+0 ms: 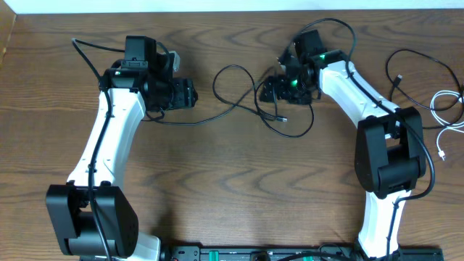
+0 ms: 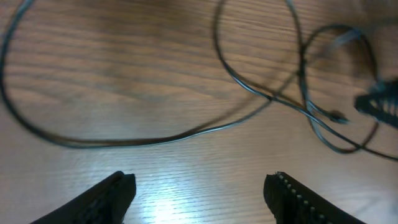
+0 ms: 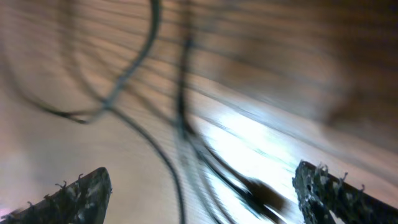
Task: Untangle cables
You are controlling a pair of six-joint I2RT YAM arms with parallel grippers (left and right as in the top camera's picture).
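Closest to the overhead lens stand the two white-and-black arms, the left arm (image 1: 109, 138) down the left side of the frame and the right arm (image 1: 366, 109) down the right side. Under them the brown wooden table (image 1: 239, 196) fills the picture.

Left gripper (image 2: 199, 186) hovers at upper left of centre; its fingers (image 2: 115, 193) are spread wide with only bare wood between them. Right gripper (image 3: 202, 186) is at upper centre-right, its fingers (image 3: 74, 196) at the bottom corners of its own blurred view, wide apart and gripping nothing, with dark strands lying on the table between and beyond them.

One long black cable (image 2: 124, 144) curves across the middle of the table from the left gripper towards the right one, looping and crossing itself, its small plug (image 2: 337, 116) lying free. A second black cable (image 1: 398, 76) lies at upper right, and a white cable (image 1: 437, 104) is coiled at the right edge.
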